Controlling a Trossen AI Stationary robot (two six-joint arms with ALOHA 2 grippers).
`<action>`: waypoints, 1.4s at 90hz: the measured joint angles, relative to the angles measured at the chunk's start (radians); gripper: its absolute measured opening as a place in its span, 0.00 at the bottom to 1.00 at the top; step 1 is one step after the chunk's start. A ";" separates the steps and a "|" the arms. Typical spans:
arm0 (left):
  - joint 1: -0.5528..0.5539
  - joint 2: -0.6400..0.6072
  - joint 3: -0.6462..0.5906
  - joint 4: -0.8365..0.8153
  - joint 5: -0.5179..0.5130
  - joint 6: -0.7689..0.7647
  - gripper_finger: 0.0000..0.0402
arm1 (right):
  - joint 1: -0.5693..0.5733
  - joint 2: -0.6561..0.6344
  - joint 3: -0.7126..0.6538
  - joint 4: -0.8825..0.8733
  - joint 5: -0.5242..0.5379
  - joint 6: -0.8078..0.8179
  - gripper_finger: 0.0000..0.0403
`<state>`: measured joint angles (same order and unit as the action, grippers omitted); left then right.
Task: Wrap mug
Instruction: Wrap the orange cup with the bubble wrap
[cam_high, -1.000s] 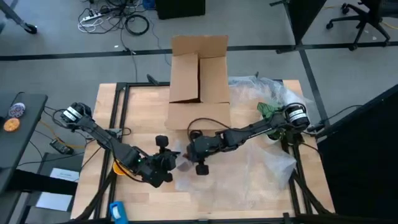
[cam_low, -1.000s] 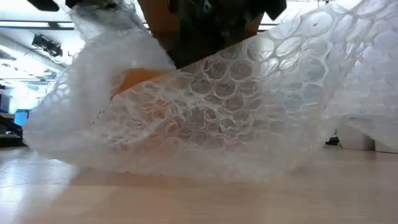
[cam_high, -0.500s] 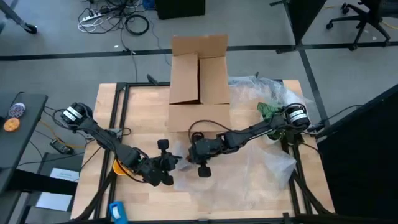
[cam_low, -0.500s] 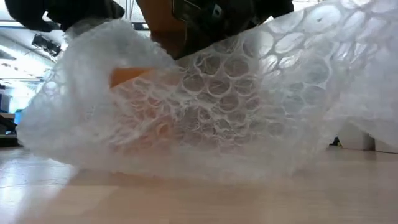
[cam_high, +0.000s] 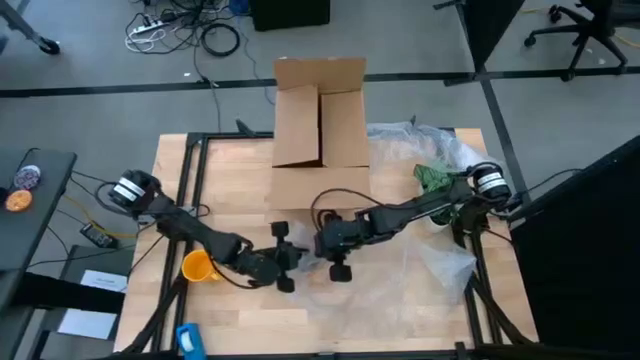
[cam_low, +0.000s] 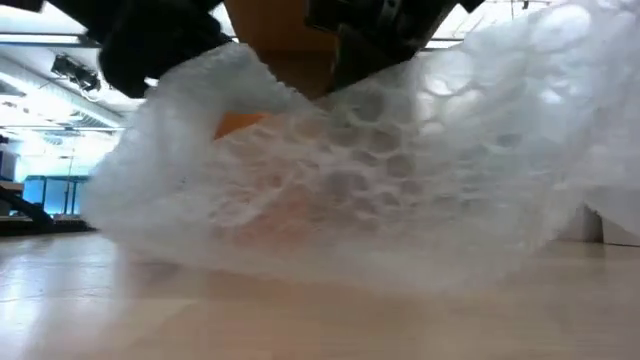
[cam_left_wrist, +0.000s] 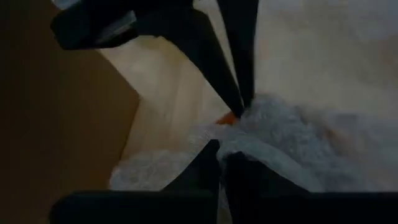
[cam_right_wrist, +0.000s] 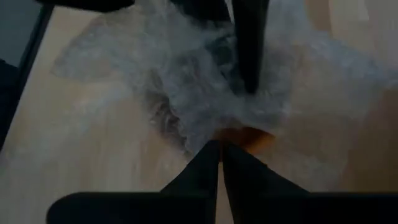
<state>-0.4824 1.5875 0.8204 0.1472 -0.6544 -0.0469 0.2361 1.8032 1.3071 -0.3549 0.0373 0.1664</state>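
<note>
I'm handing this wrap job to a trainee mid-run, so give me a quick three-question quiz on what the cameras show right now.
1. True or false: the mug sits bare on the table, clear of the bubble wrap.
2. What stands at the table's far edge? A) an open cardboard box B) a plastic crate C) a toolbox
3. Which has its fingers closed on the bubble wrap: the left tool, the right tool, or both?

Key: 1 false, only a patch of orange shows through the wrap; 2 A; 3 both.
</note>
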 joint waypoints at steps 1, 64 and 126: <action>0.002 0.004 0.000 0.005 0.004 0.003 0.00 | 0.001 -0.002 0.000 -0.004 0.001 0.000 0.00; 0.088 0.242 0.159 0.259 0.176 0.154 0.00 | 0.072 -0.162 0.000 -0.124 0.086 0.014 0.00; 0.092 0.095 0.258 -0.011 0.124 0.149 0.00 | 0.197 -0.171 0.000 -0.194 0.174 0.076 0.00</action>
<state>-0.3906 1.6828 1.0786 0.1366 -0.5301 0.1018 0.4328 1.6321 1.3075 -0.5492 0.2114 0.2424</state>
